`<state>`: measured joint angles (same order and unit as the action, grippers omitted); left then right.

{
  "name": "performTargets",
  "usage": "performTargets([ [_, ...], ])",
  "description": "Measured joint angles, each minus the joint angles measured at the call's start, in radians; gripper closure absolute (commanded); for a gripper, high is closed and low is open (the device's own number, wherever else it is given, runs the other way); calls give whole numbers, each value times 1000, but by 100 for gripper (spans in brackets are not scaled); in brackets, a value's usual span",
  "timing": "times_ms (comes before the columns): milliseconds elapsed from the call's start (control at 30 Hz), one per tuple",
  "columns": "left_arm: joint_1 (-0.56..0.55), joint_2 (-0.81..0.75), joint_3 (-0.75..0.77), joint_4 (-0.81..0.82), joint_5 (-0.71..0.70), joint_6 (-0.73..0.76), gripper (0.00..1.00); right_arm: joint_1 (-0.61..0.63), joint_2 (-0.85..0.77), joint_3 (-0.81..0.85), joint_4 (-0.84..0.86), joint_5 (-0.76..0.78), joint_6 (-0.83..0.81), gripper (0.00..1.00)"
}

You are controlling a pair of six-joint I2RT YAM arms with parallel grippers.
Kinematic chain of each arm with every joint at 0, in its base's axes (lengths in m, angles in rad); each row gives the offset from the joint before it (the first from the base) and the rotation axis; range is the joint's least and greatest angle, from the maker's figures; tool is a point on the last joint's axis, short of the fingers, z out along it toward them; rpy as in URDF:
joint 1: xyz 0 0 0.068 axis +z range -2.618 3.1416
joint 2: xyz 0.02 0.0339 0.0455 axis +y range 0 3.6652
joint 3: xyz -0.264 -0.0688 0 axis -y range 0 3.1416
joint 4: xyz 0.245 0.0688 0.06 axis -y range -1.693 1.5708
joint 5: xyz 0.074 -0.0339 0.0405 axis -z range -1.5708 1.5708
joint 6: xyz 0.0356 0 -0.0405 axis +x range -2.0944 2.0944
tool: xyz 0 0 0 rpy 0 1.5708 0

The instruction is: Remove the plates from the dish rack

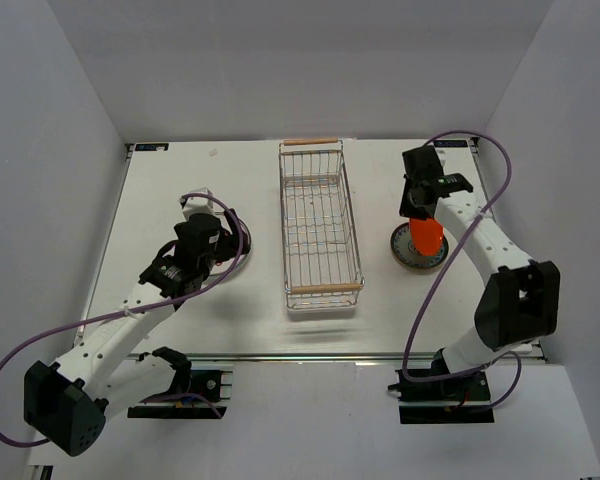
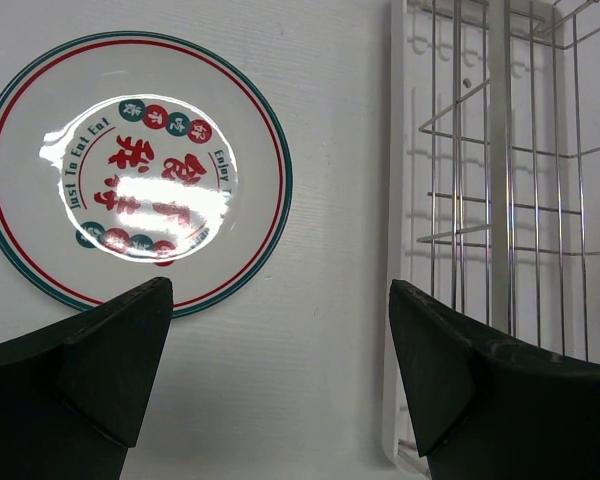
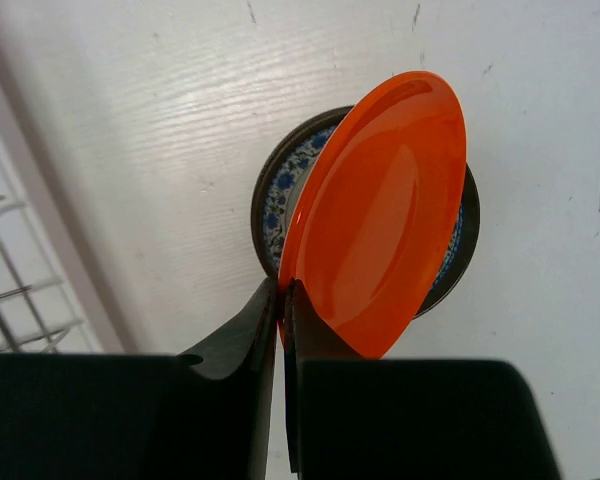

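Dish rack (image 1: 320, 225) lies lengthwise at mid worktop (image 1: 160, 180), between the two arms, with a wooden bar at each short end. Right of it, the right gripper (image 3: 280, 300) is clenched on the rim of an orange plate (image 3: 380, 210), jaws nearly together with only the plate edge between them. The plate stands tilted on edge over a patterned plate (image 3: 275, 205) that lies flat on the worktop. Only a blue-flowered crescent and the dark rim of that lower plate show; the rest is hidden behind the orange one. Whether the two plates touch cannot be told, since the orange plate's lower edge is cut off by the gripper body in the right wrist view. From above, the orange plate (image 1: 426, 235) reads as a narrow upright shape, and the patterned plate (image 1: 408, 258) peeks out beneath it, well apart from the rack. Left of the rack, the left gripper (image 2: 280, 300) hangs released, jaws spread wide and holding nothing, over bare worktop. Just beyond its fingers lies a white plate (image 2: 130, 170), flat, with red and teal rim lines and red lettering; glare blots the centre. In the top view the left arm covers this plate almost wholly. Rack wires (image 2: 500, 200) fill the right side of the left wrist view, cut off at the frame edge.
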<state>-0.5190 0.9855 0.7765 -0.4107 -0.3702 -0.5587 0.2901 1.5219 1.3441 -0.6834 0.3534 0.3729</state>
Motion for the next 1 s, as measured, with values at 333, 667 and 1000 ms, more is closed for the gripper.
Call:
performTargets([
  [333,0,8,0,-1,-8,-5,2,-4,165,-13,-11,30,19,100],
  [667,0,18,0,-11,-14,-8,2,-4,192,-13,-20,2,41,47],
  [1000,0,21,0,-32,-24,-19,2,-5,120,-12,-13,-31,50,11],
])
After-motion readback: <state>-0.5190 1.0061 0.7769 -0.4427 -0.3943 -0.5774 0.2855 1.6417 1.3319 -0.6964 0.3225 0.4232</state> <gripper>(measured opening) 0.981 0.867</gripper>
